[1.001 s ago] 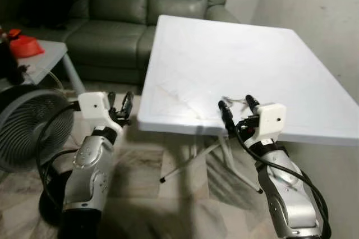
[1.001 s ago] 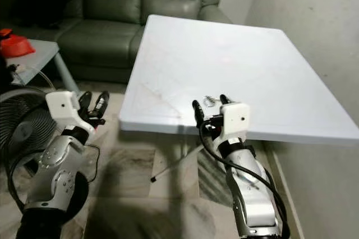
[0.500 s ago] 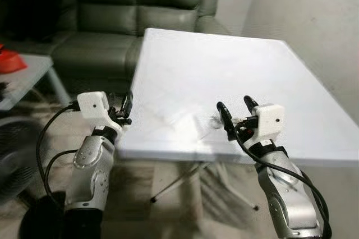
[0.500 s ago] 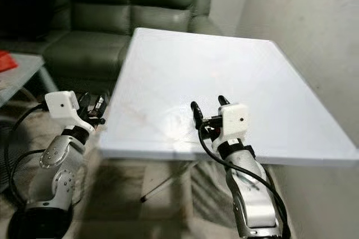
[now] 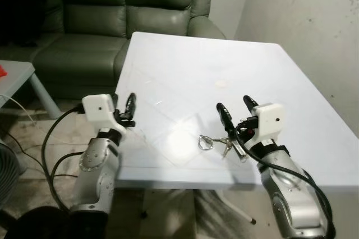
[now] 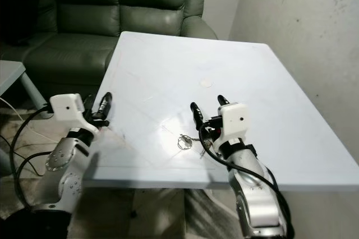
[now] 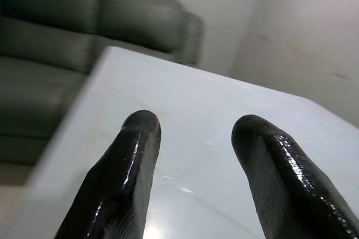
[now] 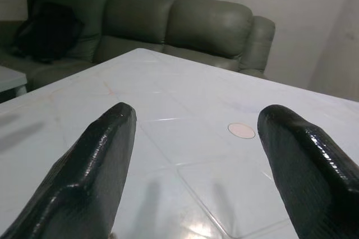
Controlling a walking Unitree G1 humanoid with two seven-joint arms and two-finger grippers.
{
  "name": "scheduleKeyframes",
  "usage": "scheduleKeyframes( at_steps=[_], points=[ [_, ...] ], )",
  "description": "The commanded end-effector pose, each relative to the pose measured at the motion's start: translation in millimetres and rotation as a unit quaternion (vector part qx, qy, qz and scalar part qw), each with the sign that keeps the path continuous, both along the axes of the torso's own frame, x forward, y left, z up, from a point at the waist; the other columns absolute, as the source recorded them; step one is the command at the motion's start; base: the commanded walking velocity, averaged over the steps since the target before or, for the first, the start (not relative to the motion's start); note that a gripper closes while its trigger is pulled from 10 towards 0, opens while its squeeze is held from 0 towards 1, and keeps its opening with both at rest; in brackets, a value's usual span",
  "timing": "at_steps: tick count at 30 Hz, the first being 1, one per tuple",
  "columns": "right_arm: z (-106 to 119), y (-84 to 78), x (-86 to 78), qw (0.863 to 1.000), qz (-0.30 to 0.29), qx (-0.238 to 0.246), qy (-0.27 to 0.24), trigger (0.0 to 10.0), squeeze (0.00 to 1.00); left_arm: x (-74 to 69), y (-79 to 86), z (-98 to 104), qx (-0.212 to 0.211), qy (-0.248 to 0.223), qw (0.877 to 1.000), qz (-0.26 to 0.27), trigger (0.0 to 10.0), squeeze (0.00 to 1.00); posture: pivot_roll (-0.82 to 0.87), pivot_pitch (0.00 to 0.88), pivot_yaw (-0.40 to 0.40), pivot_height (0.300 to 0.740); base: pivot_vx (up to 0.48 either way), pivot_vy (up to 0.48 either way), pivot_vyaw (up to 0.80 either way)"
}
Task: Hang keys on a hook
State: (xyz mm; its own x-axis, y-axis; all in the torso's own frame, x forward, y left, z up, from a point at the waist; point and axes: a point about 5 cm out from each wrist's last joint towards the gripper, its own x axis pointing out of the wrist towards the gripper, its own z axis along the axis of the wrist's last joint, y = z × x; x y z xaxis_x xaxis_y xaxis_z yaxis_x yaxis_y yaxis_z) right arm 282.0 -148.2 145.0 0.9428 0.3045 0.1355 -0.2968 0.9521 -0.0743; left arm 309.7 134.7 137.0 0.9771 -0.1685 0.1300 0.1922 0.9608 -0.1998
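The keys (image 5: 220, 141) are seen lying on the white table (image 5: 185, 70). The right gripper (image 5: 236, 108) is held above them, fingers spread wide. The left gripper (image 5: 130, 108) is parted at the table's edge.

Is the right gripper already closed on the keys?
No: the right gripper is open above the white table, with the keys lying loose beneath its fingers.

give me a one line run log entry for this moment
phase: reach | keys lying on white table | right pincer open above keys | left pincer open at table's left edge | hook: unseen
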Motion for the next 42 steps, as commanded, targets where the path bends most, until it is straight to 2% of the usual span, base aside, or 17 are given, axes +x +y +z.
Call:
scheduleKeyframes(
  at_steps=[1, 3, 8, 9, 14, 15, 16, 17, 20, 22, 26, 31, 32, 36, 42],
  points=[
    [3, 1.5, 0.3, 1.0, 0.012, -0.007, -0.002, 10.0, 0.0, -2.1, 0.7, 1, 0.011, -0.01, 1.0, -0.006, 10.0, 0.0, -0.08, 0.002, -0.095, 0.74, 0.0, 0.0, 0.0],
    [0, 1.6, 0.7, 1.0, 0.028, -0.002, 0.014, 10.0, 0.0, -5.6, -6.6, -2, 0.032, -0.012, 0.999, -0.026, 10.0, 0.0, -0.08, 0.001, -0.101, 0.74, 0.0, 0.0, 0.0],
    [-4, -2.5, 2.3, 0.999, 0.032, -0.014, 0.026, 10.0, 0.0, -12.3, -20.2, -9, 0.037, -0.007, 0.998, -0.056, 10.0, 0.0, -0.08, 0.004, -0.108, 0.74, 0.0, 0.0, 0.0],
    [-5, -2.9, 2.1, 0.999, 0.04, -0.018, 0.031, 10.0, 0.0, -16.9, -29.2, -12, 0.04, -0.005, 0.996, -0.077, 10.0, 0.0, -0.08, 0.008, -0.116, 0.74, 0.0, 0.0, 0.0],
    [-12, -4.6, 2.7, 0.997, 0.043, -0.016, 0.058, 10.0, 0.0, -27.7, -48.5, -18, 0.053, -0.001, 0.991, -0.123, 10.0, 0.0, -0.08, 0.012, -0.124, 0.74, 0.0, 0.0, 0.0],
    [-14, -4.8, 2.4, 0.997, 0.048, -0.009, 0.064, 10.0, 0.4, -31.3, -54.0, -20, 0.055, 0.0, 0.989, -0.136, 10.0, 0.0, -0.07, 0.016, -0.126, 0.74, 0.0, 0.0, 0.0],
    [-14, -4.8, 2.4, 0.997, 0.048, -0.009, 0.064, 10.0, 0.4, -31.3, -54.0, -20, 0.055, 0.0, 0.989, -0.136, 10.0, 0.0, -0.07, 0.016, -0.126, 0.74, 0.0, 0.0, 0.0],
    [-17, -5.4, 2.2, 0.996, 0.05, -0.003, 0.069, 10.0, 1.0, -34.3, -58.5, -21, 0.057, 0.0, 0.988, -0.146, 10.0, 0.0, -0.07, 0.018, -0.127, 0.74, 0.0, 0.0, 0.0],
    [-31, -10.1, 0.9, 0.995, 0.043, 0.003, 0.094, 10.0, 1.0, -45.9, -72.1, -25, 0.064, 0.003, 0.982, -0.18, 10.0, 0.0, -0.07, 0.04, -0.124, 0.74, 0.0, 0.0, 0.0],
    [-37, -12.8, -1.6, 0.994, 0.04, 0.009, 0.103, 10.0, 1.0, -49.0, -75.1, -26, 0.062, 0.006, 0.98, -0.187, 10.0, 0.0, -0.07, 0.04, -0.124, 0.74, 0.0, 0.0, 0.0],
    [-49, -22.1, -7.4, 0.993, 0.004, 0.008, 0.117, 10.0, 1.0, -54.9, -78.7, -27, 0.068, 0.008, 0.977, -0.201, 10.0, 0.0, -0.07, 0.06, -0.118, 0.74, 0.0, 0.0, 0.0],
    [-61, -28.9, -20.6, 0.991, -0.003, 0.03, 0.13, 10.0, 0.99, -59.7, -78.5, -30, 0.076, 0.013, 0.975, -0.209, 10.0, 0.0, -0.08, 0.069, -0.103, 0.74, 0.0, 0.0, 0.0],
    [-64, -29.9, -24.2, 0.99, -0.006, 0.036, 0.135, 10.0, 0.0, -60.4, -78.2, -30, 0.077, 0.015, 0.974, -0.211, 10.0, 0.0, -0.08, 0.071, -0.097, 0.74, 0.0, 0.0, 0.0],
    [-73, -29.7, -31.2, 0.988, -0.015, 0.037, 0.151, 10.0, 0.0, -61.7, -78.6, -30, 0.082, 0.015, 0.972, -0.22, 10.0, 0.0, -0.09, 0.076, -0.086, 0.74, 0.0, 0.0, 0.0],
    [-78, -17.4, -38.3, 0.985, -0.019, 0.058, 0.163, 10.0, 0.0, -61.9, -79.3, -28, 0.083, 0.016, 0.97, -0.228, 10.0, 0.0, -0.09, 0.08, -0.078, 0.74, 0.0, 0.0, 0.0]
  ],
)
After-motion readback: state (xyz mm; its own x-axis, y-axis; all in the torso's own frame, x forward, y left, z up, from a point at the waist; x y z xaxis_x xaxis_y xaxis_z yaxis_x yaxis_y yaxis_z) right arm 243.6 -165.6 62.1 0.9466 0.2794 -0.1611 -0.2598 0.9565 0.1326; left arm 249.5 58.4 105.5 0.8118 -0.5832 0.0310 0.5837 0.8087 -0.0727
